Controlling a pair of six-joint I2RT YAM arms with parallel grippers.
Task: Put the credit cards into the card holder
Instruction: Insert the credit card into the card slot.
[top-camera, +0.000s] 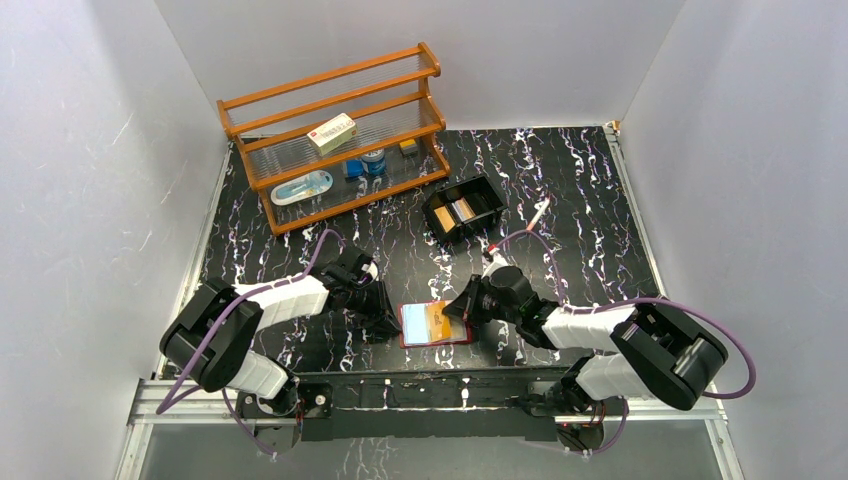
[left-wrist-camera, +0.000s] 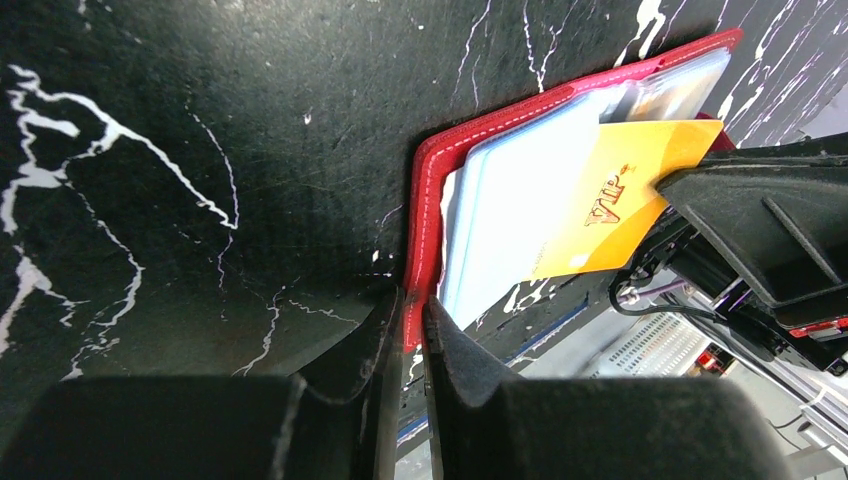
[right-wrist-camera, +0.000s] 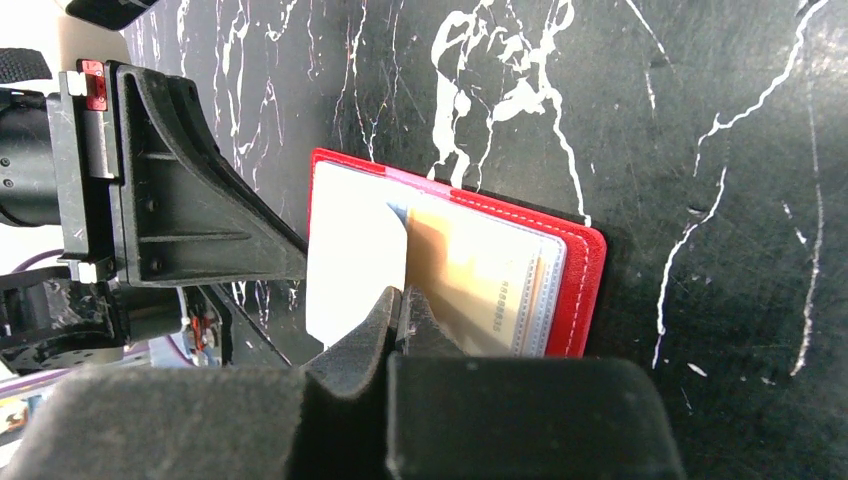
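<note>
Jaws both tight: left jaws on card holder (left-wrist-camera: 424, 205) rim, right jaws on orange card (left-wrist-camera: 605, 195).

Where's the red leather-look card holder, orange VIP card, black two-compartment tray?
red leather-look card holder (left-wrist-camera: 427, 210): left wrist view, stitched edge.
orange VIP card (left-wrist-camera: 600, 200): left wrist view, printed face.
black two-compartment tray (top-camera: 435, 220): top external view, left wall.

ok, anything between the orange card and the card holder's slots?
Nothing visible. Right gripper holds the orange card over the open card holder; left gripper only pinches its red edge.
</note>
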